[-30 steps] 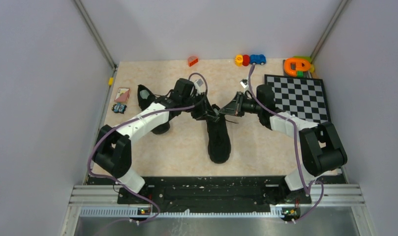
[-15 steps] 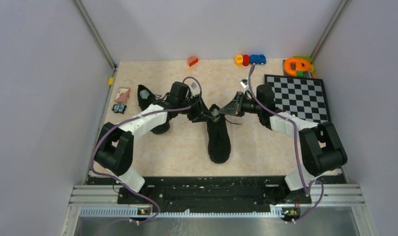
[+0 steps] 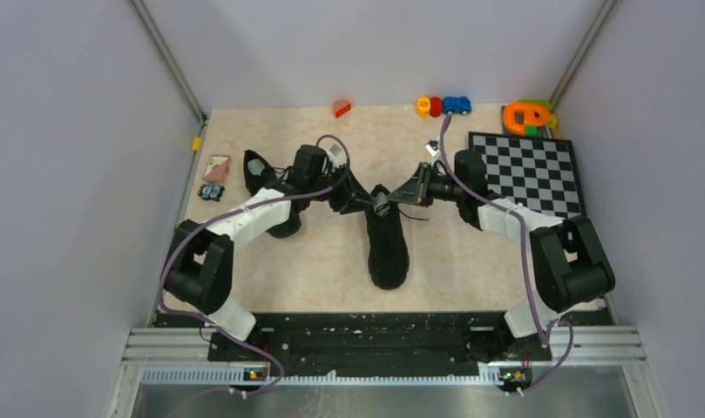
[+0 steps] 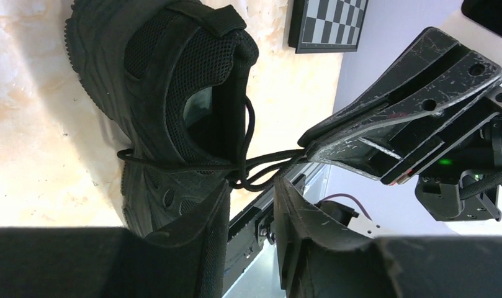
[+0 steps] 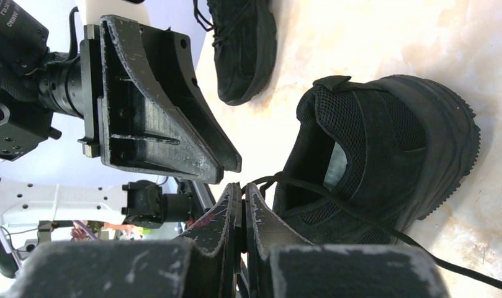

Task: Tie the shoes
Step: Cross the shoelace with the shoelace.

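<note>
Top view: the black mesh lace-up sneaker (image 3: 388,248) lies mid-frame, its twin (image 3: 254,176) at upper left.

Left-wrist view: the left gripper (image 4: 251,186) stands part-open, with the thin black lace (image 4: 270,162) at its mouth, unclamped.

Right-wrist view: the right gripper (image 5: 242,189) pinches that lace.

The knot is being formed, I judge. Next, the left gripper must close on a strand.

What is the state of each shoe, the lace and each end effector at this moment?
middle shoe: upright on its sole, no bow tied.
other shoe: upright, partly behind the left arm.
lace: drawn out sideways from the middle shoe.
left end effector: open, tips at the lace.
right end effector: shut on the lace.
</note>
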`<state>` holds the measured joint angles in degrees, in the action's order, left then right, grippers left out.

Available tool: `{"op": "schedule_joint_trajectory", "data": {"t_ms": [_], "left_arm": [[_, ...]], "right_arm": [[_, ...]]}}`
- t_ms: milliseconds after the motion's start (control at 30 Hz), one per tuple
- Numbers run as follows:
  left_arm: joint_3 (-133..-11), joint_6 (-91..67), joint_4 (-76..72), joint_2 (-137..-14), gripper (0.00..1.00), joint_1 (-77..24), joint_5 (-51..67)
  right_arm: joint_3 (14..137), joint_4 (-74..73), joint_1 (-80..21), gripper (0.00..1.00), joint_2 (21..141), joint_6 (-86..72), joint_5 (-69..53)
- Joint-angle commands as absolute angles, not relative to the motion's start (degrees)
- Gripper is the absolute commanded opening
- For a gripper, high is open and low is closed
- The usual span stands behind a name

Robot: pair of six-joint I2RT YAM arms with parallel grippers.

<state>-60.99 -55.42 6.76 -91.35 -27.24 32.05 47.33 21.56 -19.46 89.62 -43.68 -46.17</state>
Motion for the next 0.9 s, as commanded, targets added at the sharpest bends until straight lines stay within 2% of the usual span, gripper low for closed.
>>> {"op": "schedule_joint_trajectory", "data": {"t_ms": [0,533,700,867], "left_arm": [[-62.58,-56.11,5.33,-93.07,0.34,-27.11,33.81],[-68.46,-51.95,11.95,-96.97,0.31,-28.75,35.62],[-69.98,-50.0,14.84,-98.34,0.2,-29.33,36.73],[-70.44,-48.89,16.88,-98.39,0.19,-29.48,36.16]], "right_arm": [[49.57,23.34,-20.07,0.0,87.54,-43.42,-46.5],[49.57,23.19,-20.04,0.0,87.62,-43.42,-46.49],[49.66,23.46,-20.08,0.0,87.78,-43.55,-46.58],[49.59,23.44,-20.08,0.0,87.75,-43.57,-46.58]]}}
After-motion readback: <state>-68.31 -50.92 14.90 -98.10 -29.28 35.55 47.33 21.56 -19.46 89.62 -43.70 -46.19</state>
